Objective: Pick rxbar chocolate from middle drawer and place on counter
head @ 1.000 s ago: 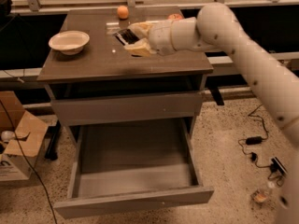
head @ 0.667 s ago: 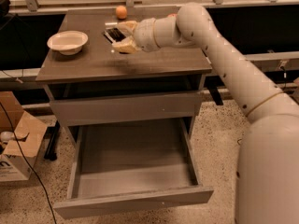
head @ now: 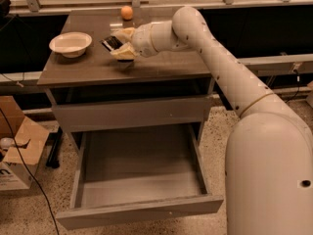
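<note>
Cream tool (head: 119, 44), upper centre of the frame, grips the black rxbar chocolate (head: 110, 43) over our tabletop (head: 166, 67). We see a white bowl (head: 70, 43) left, an orange fruit (head: 126, 12) behind, and the middle drawer (head: 142, 212) pulled open below.

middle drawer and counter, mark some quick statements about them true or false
1. The middle drawer is pulled open and shows nothing inside. True.
2. The claw is down inside that drawer. False: it is above the counter, gripping the rxbar chocolate.
3. A white bowl stands on the counter. True.
4. The orange ball lies in the bowl. False: it sits near the counter's back edge, apart from the bowl.
</note>
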Robot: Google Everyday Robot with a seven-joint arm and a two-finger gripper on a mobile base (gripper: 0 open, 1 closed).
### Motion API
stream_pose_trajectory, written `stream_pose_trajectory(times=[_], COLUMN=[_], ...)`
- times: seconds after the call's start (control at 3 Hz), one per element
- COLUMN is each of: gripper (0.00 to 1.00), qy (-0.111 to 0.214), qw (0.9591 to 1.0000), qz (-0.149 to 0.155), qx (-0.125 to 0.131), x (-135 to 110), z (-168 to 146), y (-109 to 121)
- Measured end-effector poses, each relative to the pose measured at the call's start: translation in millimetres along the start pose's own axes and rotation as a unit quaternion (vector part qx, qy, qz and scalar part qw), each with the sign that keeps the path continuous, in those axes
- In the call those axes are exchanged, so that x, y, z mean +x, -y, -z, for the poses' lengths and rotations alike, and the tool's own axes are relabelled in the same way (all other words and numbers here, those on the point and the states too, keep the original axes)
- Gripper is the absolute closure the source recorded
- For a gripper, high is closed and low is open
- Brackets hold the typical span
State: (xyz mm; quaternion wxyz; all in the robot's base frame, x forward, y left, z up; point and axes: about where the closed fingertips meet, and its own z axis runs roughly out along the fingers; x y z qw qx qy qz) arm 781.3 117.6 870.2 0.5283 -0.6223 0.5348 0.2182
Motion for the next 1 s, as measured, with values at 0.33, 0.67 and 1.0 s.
stream_pose_trajectory(times=[0.33, 0.67, 1.0], gripper=[0.29, 0.06, 0.0], qy=[0.0, 0.0, 0.0], qw=[1.0, 1.0, 1.0], qz=[0.0, 0.0, 0.0], qx=[0.0, 0.0, 0.0], x=[0.0, 0.0, 0.0], z=[0.0, 0.0, -0.1], y=[0.0, 0.0, 0.0])
